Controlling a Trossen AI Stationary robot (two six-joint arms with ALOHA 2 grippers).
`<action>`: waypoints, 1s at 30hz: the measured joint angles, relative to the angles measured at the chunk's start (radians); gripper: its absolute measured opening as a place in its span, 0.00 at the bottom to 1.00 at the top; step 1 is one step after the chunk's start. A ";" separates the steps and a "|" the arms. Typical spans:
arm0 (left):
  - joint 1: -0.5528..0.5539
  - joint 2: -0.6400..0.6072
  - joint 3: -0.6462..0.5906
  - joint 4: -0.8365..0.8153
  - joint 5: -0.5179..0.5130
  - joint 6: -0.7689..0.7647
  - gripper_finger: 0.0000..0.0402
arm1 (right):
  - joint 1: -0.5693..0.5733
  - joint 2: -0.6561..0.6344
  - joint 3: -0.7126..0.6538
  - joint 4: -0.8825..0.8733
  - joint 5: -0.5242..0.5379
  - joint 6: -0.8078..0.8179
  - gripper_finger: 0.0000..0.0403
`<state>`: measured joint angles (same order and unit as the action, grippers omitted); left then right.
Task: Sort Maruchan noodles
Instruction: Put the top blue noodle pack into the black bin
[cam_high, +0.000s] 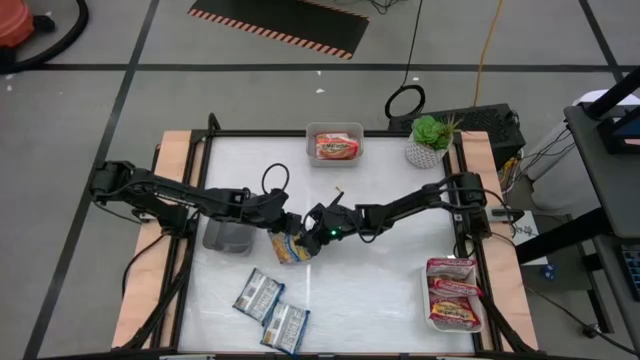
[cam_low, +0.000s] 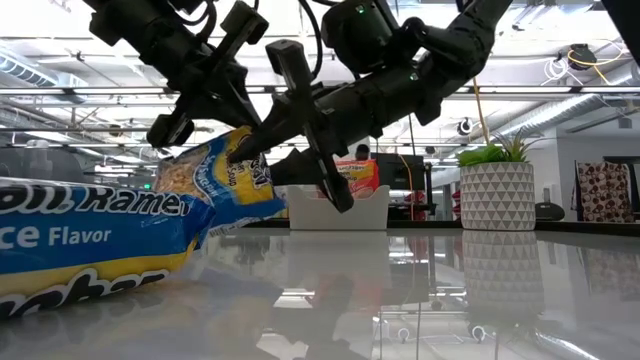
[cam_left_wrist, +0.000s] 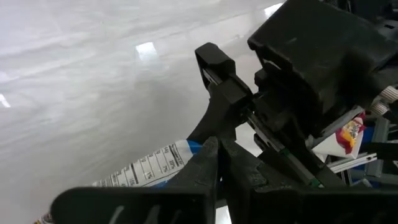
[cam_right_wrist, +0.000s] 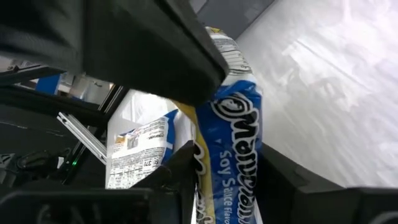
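Note:
A blue-silver-and-yellow Maruchan packet (cam_high: 291, 247) is held above the middle of the table between both grippers. My left gripper (cam_high: 277, 228) reaches in from the left and is shut on it. My right gripper (cam_high: 312, 238) reaches in from the right, its fingers closed against the packet (cam_right_wrist: 233, 143). Two more blue packets (cam_high: 258, 293) (cam_high: 285, 325) lie flat near the table's near edge. An orange-red packet (cam_high: 336, 147) lies in the far white tray. Maroon-and-silver packets (cam_high: 455, 295) fill the white tray at the right. My left gripper pinches the packet's far edge between its two fingers, slanting down from the left. The packet (cam_low: 215, 175) is lifted clear and tilted. My right gripper (cam_right_wrist: 227, 186) has the packet between its two fingers (cam_right_wrist: 181, 168), coming from the right. The packet is bent in the hold.
A grey tray (cam_high: 228, 237) stands just left of the grippers, under the left arm. A potted plant (cam_high: 430, 140) stands at the far right corner. The near blue packet (cam_low: 90, 240) fills the left foreground of the low view. Bare white table lies between the grippers and the right tray.

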<state>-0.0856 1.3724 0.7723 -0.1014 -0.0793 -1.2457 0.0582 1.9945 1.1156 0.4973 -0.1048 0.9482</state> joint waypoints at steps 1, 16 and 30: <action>0.000 0.000 0.000 0.000 0.004 -0.001 0.07 | 0.000 0.000 0.000 0.000 -0.001 0.000 0.28; 0.015 -0.214 0.000 0.028 0.109 0.182 0.58 | -0.019 -0.105 0.000 -0.026 -0.274 0.019 0.28; 0.050 -0.307 0.000 0.028 0.371 0.283 0.61 | -0.091 -0.487 0.001 -0.440 -0.449 0.055 0.28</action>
<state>-0.0357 1.0649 0.7723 -0.0734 0.2922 -0.9623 -0.0331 1.5080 1.1168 0.0570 -0.5539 1.0029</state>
